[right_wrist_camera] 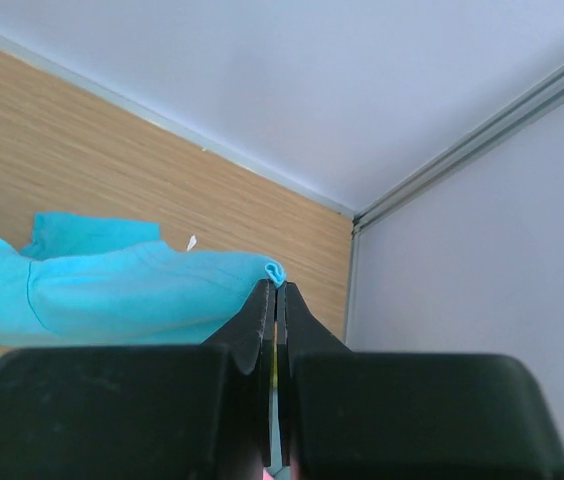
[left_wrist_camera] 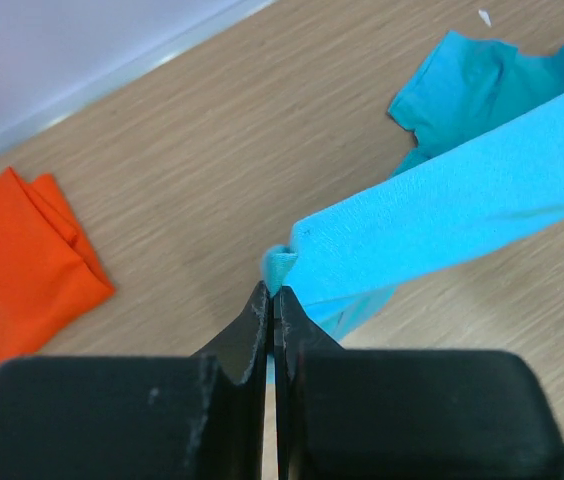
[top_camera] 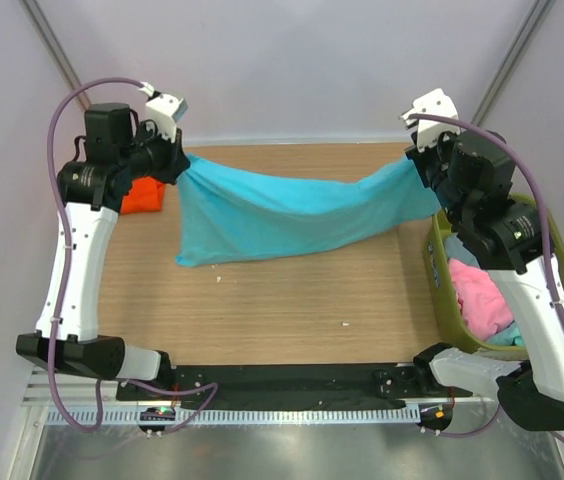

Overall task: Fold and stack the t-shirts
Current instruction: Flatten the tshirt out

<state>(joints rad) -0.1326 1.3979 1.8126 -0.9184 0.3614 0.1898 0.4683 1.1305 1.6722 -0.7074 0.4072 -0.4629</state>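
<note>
A turquoise-blue t-shirt [top_camera: 292, 215] hangs stretched between my two grippers across the far part of the table, its lower edge resting on the wood. My left gripper [top_camera: 180, 165] is shut on its left corner; in the left wrist view [left_wrist_camera: 274, 290] the cloth [left_wrist_camera: 442, 215] runs off to the right. My right gripper [top_camera: 417, 165] is shut on its right corner; in the right wrist view [right_wrist_camera: 276, 288] the cloth [right_wrist_camera: 132, 290] runs left. A folded bright orange t-shirt [top_camera: 144, 195] lies on the table under my left arm, and shows in the left wrist view [left_wrist_camera: 17, 265].
An olive-green bin [top_camera: 444, 290] stands at the right edge, holding a pink shirt [top_camera: 482, 300] and other cloth, partly hidden by my right arm. White walls close the table at the back and sides. A small white scrap [top_camera: 343, 323] lies on the wood.
</note>
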